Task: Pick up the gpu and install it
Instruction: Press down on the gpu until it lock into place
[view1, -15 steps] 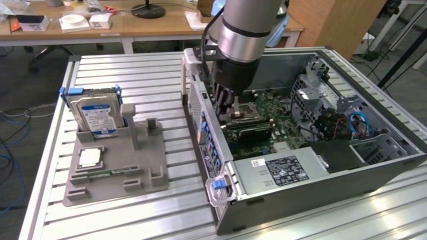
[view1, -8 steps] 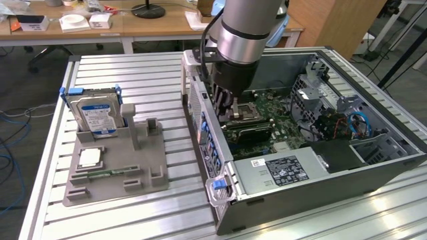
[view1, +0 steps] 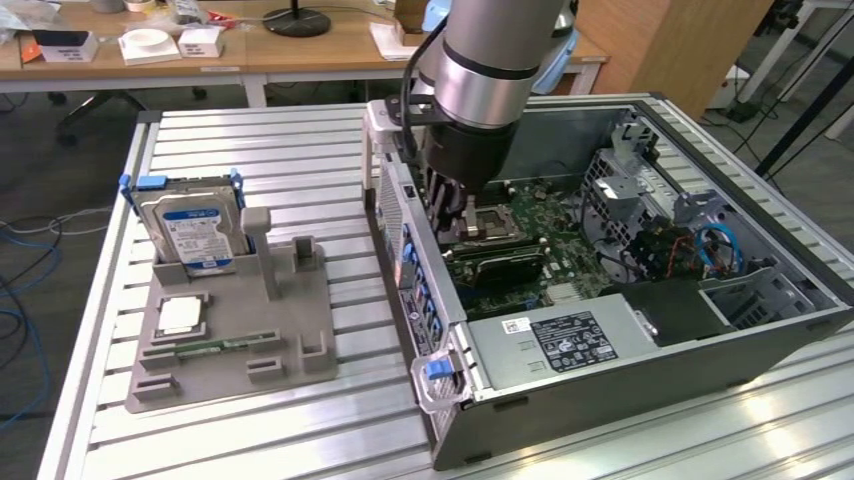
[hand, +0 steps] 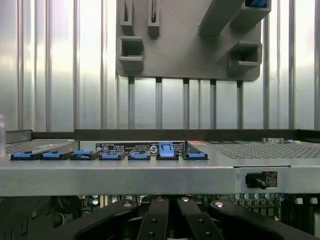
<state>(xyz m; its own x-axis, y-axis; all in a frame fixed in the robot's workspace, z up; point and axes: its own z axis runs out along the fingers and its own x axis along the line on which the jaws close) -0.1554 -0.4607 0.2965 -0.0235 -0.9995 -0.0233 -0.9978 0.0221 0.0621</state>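
My gripper (view1: 454, 228) reaches down into the open computer case (view1: 747, 330), over the motherboard (view1: 561, 240). A dark flat card, the gpu (view1: 497, 268), stands on edge on the board off to the side of the fingertips. In the wrist view the black fingers (hand: 155, 222) are pressed together, so the gripper (hand: 170, 215) is shut. The card is hidden there. The upright posts (view1: 296, 262) of the grey holder (view1: 267, 330) have nothing between them.
The silver hard drive (view1: 194, 235) stands in the holder, with a square chip (view1: 180, 315) and a green memory stick (view1: 220, 345) lying in front. The case's side wall (hand: 150, 175) with blue clips (hand: 110, 155) runs close beside the gripper. A power supply (view1: 561, 345) fills the case's near end.
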